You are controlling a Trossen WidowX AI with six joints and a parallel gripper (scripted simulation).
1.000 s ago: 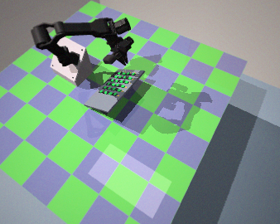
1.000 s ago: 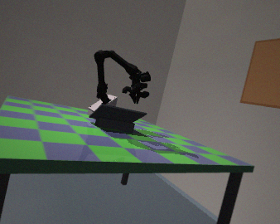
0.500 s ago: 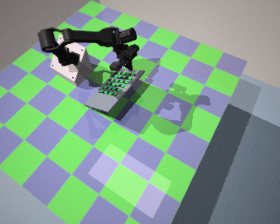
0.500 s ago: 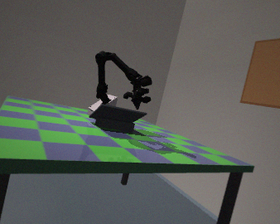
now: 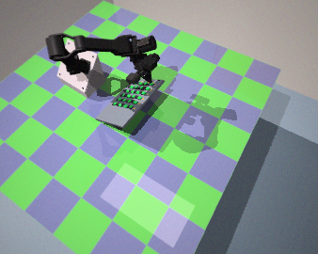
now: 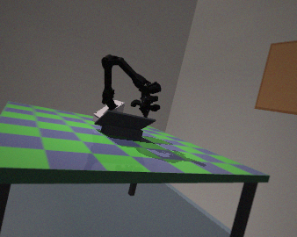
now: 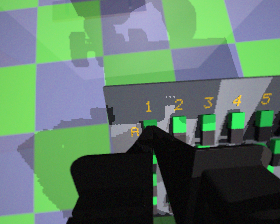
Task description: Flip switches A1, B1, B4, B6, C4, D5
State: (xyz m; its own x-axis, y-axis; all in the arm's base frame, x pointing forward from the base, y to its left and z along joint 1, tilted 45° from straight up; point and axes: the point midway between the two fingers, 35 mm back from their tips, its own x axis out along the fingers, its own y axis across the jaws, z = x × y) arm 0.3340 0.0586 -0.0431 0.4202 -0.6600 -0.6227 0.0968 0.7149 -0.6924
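The switch panel (image 5: 116,117) (image 6: 126,118) (image 7: 125,96) is a tilted grey board with rows of green and dark switches. My gripper (image 5: 150,80) (image 6: 147,116) (image 7: 150,129) is shut and empty, fingertips pointing down at the near side of switch A1 (image 7: 150,122). Whether they touch it I cannot tell. Switch A2 (image 7: 179,124), switch A3 (image 7: 207,123), switch A4 (image 7: 236,121) and switch A5 (image 7: 264,119) show green far parts and dark near parts. The fingers hide most of B1 and the lower rows; B4, B6, C4 and D5 cannot be read clearly.
The arm's white base (image 5: 91,71) (image 6: 118,105) stands behind the panel's left side. The panel rests on a green and purple checkered table (image 5: 79,197) (image 6: 17,155) (image 7: 65,92). Arm shadows fall across the panel and table. An orange board (image 6: 285,78) hangs on the wall.
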